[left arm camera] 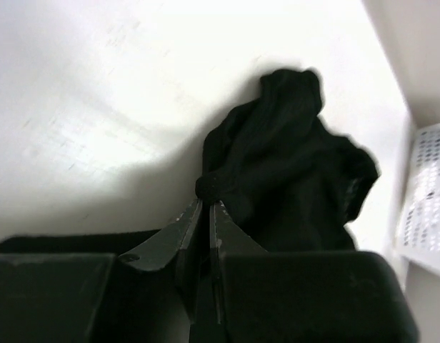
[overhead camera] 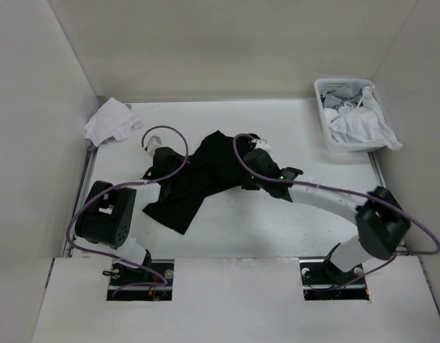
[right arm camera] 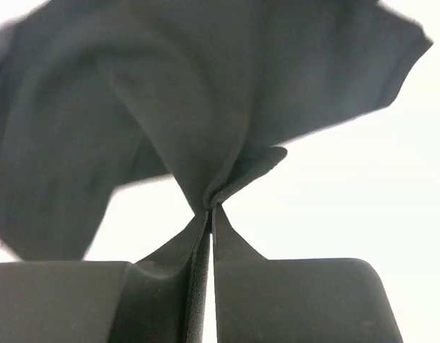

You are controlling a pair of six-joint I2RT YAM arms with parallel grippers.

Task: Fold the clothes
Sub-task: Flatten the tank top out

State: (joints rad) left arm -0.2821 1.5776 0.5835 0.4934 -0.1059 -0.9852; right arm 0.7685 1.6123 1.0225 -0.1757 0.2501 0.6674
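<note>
We bend our left arm (overhead camera: 106, 214) up from the lower left and our right arm (overhead camera: 327, 196) in from the lower right, both reaching mid-frame. Our left fingers (left arm camera: 170, 239) and right fingers (right arm camera: 234, 239) each pinch tight on the black T-shirt (overhead camera: 206, 171).

One black T-shirt (overhead camera: 206, 168); one left gripper (left arm camera: 208, 204), one right gripper (right arm camera: 209, 209); one basket (overhead camera: 321, 114); one white bundle (overhead camera: 109, 121).

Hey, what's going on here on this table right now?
Two robot arms are handling a black T-shirt that lies bunched up on the white table. The left arm's fingers are shut on a fold at one side, and the right arm's fingers pinch another fold. It is not yet folded.
</note>
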